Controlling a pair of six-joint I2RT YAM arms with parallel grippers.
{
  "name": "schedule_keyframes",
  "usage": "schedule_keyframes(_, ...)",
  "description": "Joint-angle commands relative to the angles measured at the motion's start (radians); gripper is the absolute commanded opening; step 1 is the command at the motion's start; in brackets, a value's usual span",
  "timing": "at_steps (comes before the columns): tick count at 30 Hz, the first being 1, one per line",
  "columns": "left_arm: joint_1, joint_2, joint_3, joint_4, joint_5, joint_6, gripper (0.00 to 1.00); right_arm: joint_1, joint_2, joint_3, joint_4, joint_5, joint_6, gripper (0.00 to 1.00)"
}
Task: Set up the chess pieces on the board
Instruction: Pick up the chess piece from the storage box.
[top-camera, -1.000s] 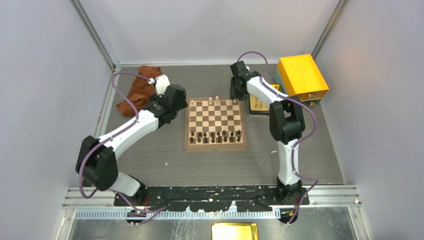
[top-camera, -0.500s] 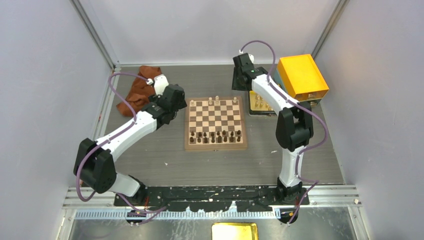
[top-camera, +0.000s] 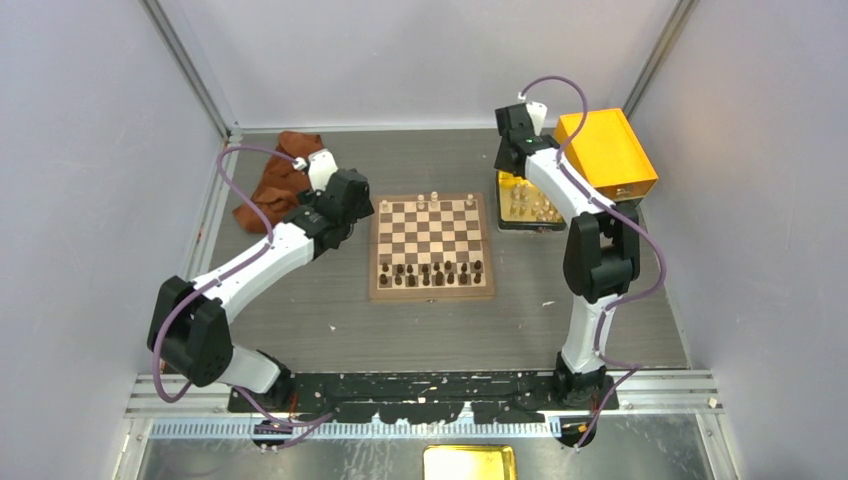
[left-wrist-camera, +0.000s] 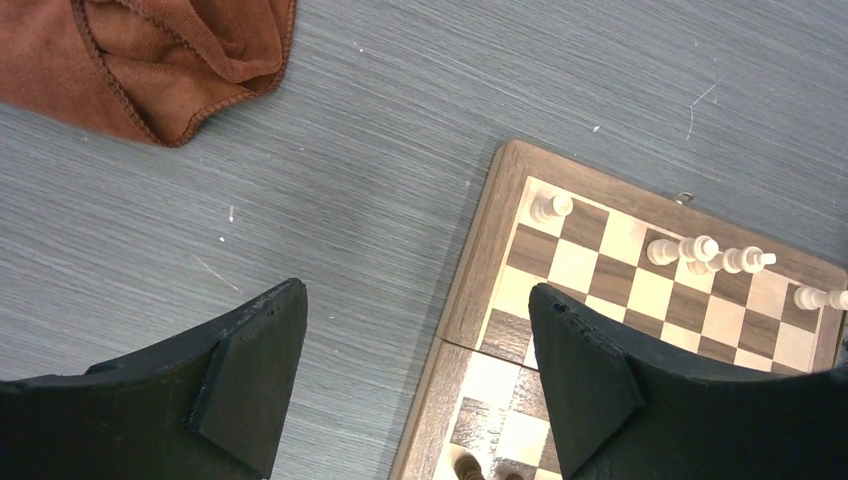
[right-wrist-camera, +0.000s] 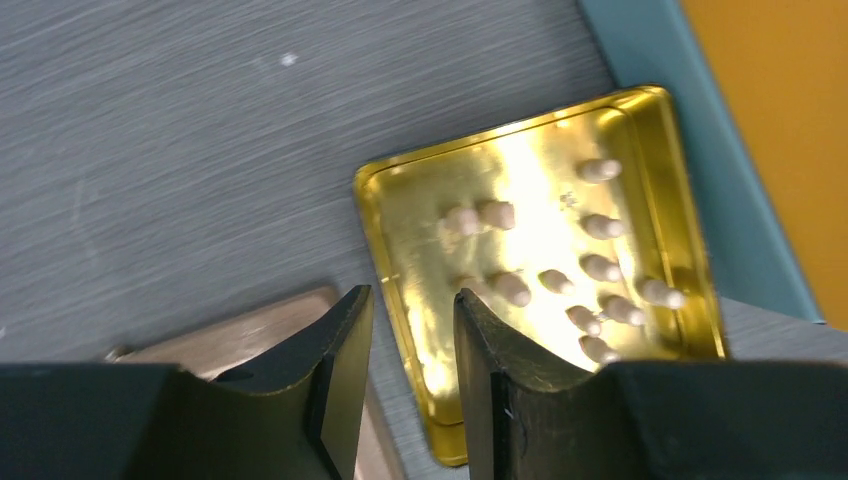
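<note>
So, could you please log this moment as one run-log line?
left gripper: open, over edge of board | right gripper: open, empty, over gold tray holding cream pieces | progress: few cream pieces on board

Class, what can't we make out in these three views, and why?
- Top view: dark chessmen on the board are too small to identify.
- Right wrist view: chess pieces in the tray are blurred and glare-washed.
- Left wrist view: most of the board is hidden behind the left gripper or cut off by the frame edge.

We see a grey wood-grain bench (top-camera: 330, 320) enclosed by plain pale walls (top-camera: 80, 200), with metal rails (top-camera: 420, 385) along its near edge.
</note>
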Motion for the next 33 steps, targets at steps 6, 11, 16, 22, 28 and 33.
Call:
schedule_keyframes(6,-0.005,0.029,0.030,0.057,-0.025,0.014,0.82,-0.103,0.012,0.000,0.049,0.026,0.079,0.41)
schedule_keyframes(11,-0.005,0.042,0.039,0.056,-0.022,0.016,0.82,-0.131,0.043,-0.002,0.049,0.007,0.099,0.40)
schedule_keyframes(16,-0.005,0.050,0.043,0.059,-0.019,0.016,0.82,-0.158,0.071,0.006,0.040,-0.032,0.099,0.37)
schedule_keyframes(22,-0.005,0.061,0.061,0.053,-0.019,0.019,0.82,-0.178,0.093,0.007,0.030,-0.058,0.082,0.34)
schedule_keyframes(28,-0.005,0.071,0.068,0.052,-0.013,0.018,0.82,-0.195,0.111,0.016,0.023,-0.100,0.054,0.32)
schedule_keyframes(33,-0.005,0.075,0.073,0.052,-0.011,0.016,0.82,-0.201,0.130,0.019,0.019,-0.143,0.038,0.31)
